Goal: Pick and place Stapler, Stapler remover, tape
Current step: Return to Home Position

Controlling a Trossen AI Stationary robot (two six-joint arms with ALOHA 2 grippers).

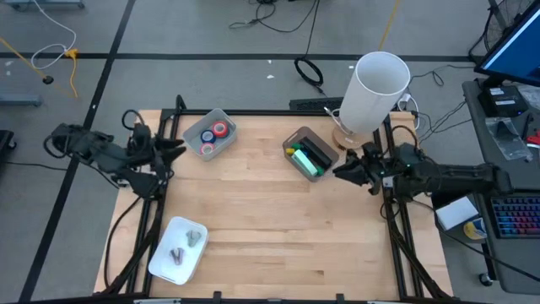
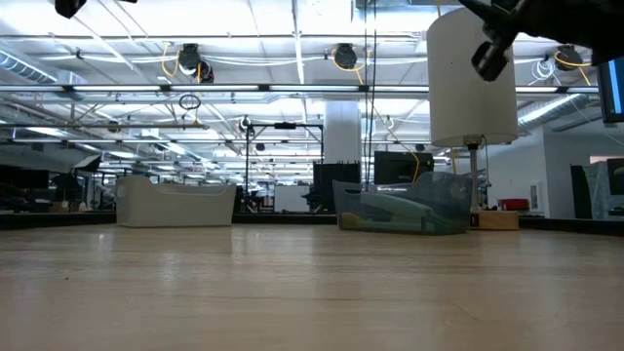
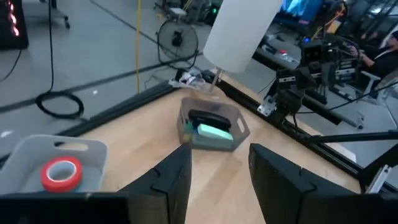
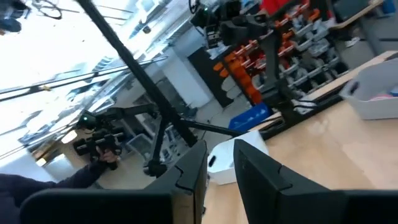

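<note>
Found left end effector (image 1: 177, 150) parted, empty, at left counter (image 1: 270, 228) edge; right end effector (image 1: 339, 172) likewise, near right edge; tape (image 1: 215, 133) in gray bin (image 1: 224, 116), far-left; judged best: retract slowly, clear of white cylinder (image 1: 375, 89).

The table (image 1: 270, 219) is pale wood, smooth, with a soft shine. Black metal bars (image 1: 261, 112) run along its edges. By the far left corner, the gray bin (image 1: 226, 116) is cloudy plastic. The red tape roll (image 3: 61, 174) inside looks glossy. The white bin (image 1: 159, 263) by the front left corner is smooth plastic.
</note>
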